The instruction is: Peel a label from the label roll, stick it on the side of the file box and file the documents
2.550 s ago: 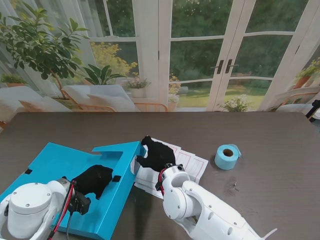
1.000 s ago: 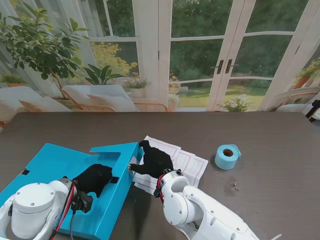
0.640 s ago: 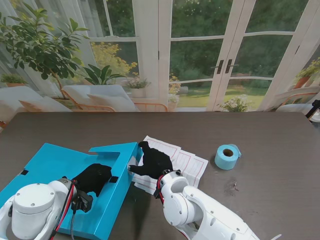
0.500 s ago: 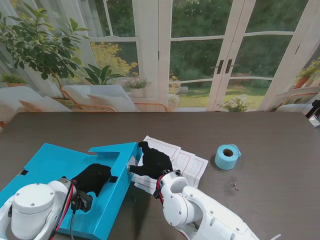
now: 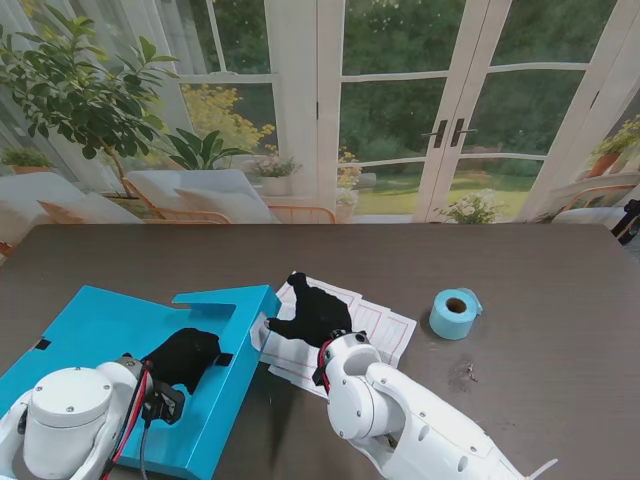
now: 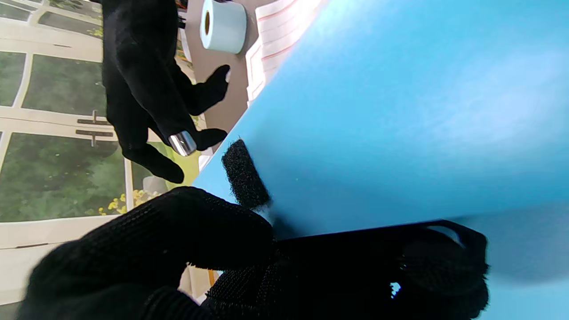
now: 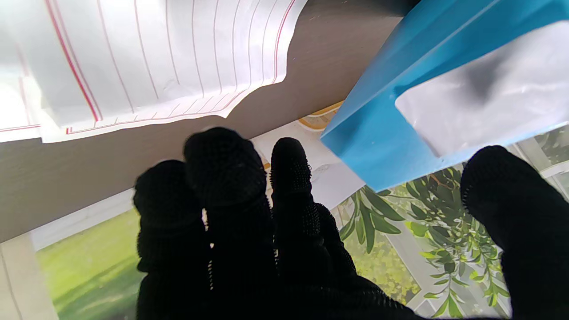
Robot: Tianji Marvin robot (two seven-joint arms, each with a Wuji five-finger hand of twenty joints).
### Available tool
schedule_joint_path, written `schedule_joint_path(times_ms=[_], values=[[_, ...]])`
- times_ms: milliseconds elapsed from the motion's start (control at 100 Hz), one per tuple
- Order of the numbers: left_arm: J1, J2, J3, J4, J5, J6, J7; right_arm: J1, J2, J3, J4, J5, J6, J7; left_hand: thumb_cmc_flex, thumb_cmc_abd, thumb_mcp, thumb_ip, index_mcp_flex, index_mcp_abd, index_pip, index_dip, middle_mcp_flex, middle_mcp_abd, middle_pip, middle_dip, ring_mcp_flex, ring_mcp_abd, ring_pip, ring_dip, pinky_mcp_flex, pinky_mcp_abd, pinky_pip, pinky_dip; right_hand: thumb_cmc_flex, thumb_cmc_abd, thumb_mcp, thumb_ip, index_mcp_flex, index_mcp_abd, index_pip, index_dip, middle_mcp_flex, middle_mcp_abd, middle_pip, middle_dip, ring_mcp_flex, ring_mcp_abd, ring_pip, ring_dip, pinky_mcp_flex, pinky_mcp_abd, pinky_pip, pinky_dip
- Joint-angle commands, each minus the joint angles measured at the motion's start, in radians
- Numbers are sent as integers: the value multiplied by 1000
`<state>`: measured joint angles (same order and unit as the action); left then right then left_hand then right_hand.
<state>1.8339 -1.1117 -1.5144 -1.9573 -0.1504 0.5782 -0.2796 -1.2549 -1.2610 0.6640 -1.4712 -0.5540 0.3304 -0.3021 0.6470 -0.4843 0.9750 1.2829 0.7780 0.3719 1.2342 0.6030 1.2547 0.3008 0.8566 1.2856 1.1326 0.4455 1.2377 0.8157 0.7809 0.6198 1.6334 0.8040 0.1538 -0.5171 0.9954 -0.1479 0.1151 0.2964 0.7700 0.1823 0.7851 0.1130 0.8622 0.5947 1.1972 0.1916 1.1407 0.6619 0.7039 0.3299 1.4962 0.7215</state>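
Blue file box lay flat, long axis slanting away toward left, gripped at its flap by left robot hand. Right robot hand, fingers spread, hovered over documents just beside box; label roll well right.

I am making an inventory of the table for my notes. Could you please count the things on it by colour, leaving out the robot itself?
Blue: 2, the flat bright blue cardboard file box and the pale blue roll of labels.
White: 1, the pile of white ruled paper documents; how many sheets is not clear.
Small dark bits: too small to identify, not counted.
Total: 3.
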Motion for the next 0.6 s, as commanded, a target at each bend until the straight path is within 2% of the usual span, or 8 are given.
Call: schedule_joint_path(times_ms=[0,590], values=[[-11,-4,2,16,6,6,-13,-15,11,19,-28,-9,10,29,2,11,12,8,-20,41,39,14,22,-89,33,17,9,-10,60,15,2,-22,47,0,-10,15,17,27,-28,-10,22,14,-19,20,21,-16,-1,21,19,-4,-114,-17,-3,23],[-108,-13,28,161,65,27,21,-75,52,121,-94,-28,-5,83,-1,15,10,6,-25,38,41,9,18,-90,33,18,1,-9,57,14,-6,-25,42,-1,-4,18,39,27,9,-37,35,24,-12,25,17,-15,-13,20,11,-7,-129,-30,-2,20]])
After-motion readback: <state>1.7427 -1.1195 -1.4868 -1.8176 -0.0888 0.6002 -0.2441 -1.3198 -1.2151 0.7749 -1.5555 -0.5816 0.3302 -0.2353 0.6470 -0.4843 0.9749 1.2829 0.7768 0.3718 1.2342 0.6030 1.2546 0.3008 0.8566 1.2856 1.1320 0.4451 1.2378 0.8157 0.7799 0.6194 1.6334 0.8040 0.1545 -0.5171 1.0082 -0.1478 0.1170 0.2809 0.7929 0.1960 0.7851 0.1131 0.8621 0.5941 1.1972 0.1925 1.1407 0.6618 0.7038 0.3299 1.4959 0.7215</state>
